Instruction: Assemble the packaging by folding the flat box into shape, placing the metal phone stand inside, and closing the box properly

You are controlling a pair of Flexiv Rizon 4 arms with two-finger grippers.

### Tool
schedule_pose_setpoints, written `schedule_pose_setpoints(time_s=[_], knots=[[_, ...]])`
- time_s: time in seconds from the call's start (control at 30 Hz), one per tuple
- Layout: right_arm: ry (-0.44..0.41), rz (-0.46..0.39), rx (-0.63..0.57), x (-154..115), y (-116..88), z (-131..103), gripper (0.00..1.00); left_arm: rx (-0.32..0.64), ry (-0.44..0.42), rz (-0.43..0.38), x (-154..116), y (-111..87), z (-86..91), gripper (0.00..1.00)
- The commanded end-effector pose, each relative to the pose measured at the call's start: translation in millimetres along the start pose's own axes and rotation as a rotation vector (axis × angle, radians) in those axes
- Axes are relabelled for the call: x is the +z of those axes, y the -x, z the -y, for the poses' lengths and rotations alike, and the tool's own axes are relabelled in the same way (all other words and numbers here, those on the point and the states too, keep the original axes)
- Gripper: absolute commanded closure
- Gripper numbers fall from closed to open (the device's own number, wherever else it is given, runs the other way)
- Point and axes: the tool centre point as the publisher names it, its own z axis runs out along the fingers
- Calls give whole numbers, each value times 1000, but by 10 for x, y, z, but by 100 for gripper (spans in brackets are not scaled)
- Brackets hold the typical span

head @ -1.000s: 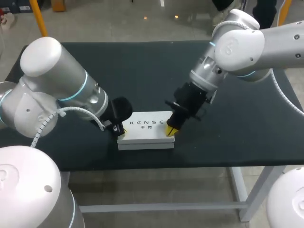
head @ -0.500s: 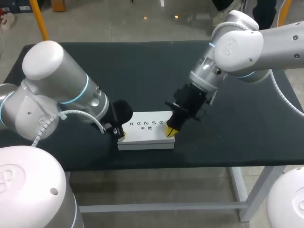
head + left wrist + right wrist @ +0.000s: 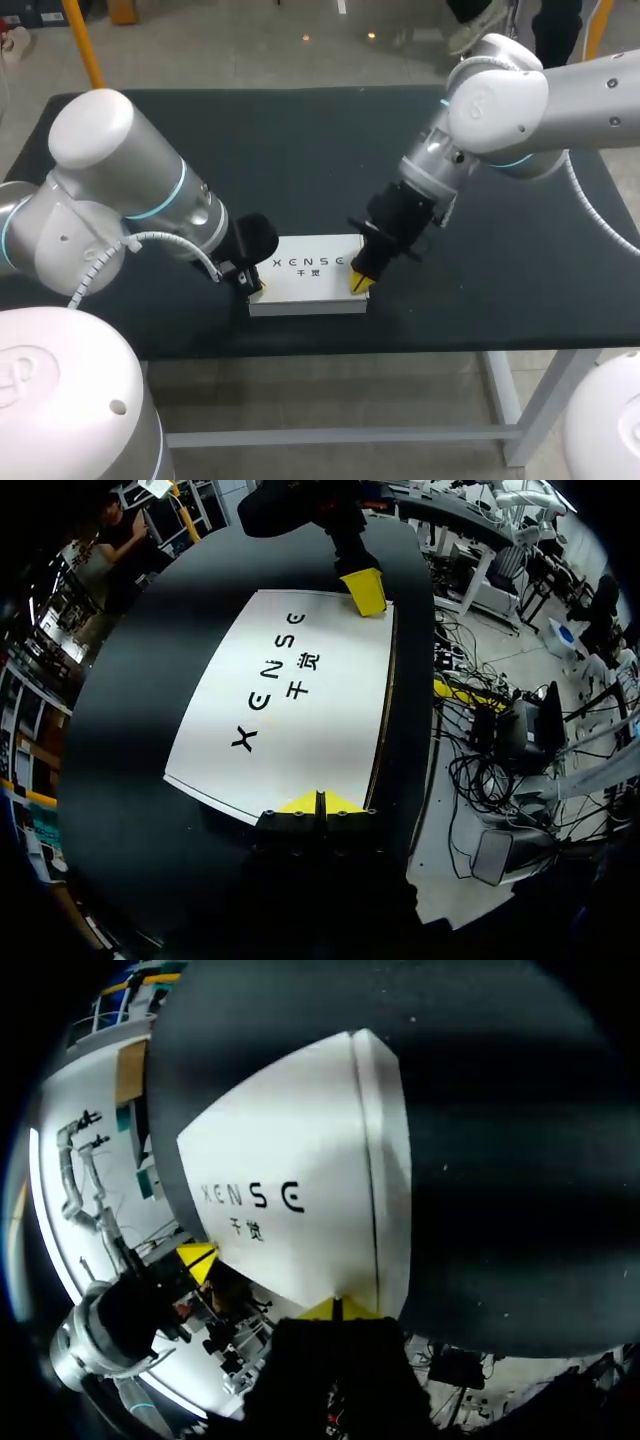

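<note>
1. White box (image 3: 308,275): closed, lying flat on table (image 3: 300,150), close to front edge, long side parallel w/ it.
2. L gripper (image 3: 258,285): tips pressed together, nothing held; on box top at left edge.
3. R gripper (image 3: 359,283): tips likewise together, empty; at box's right front corner.
4. Open tabletop behind box & to both sides; narrow strip in front.

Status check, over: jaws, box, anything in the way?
White box closed, flat on table. Left gripper and right gripper: jaws shut, tips on its opposite ends. No obstruction seen.
</note>
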Motion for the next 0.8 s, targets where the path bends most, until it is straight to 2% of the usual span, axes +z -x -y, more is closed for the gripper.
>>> schedule_pose_setpoints(time_s=[0.03,0.37,0.8], knots=[[-13,-2,-3,40,45,-74,100,-2,4,2,53,15,1,100],[77,4,-84,-182,-160,129,100,48,-14,63,-173,-43,161,100],[13,-8,-26,28,6,-55,100,7,-8,-13,132,36,74,100]])
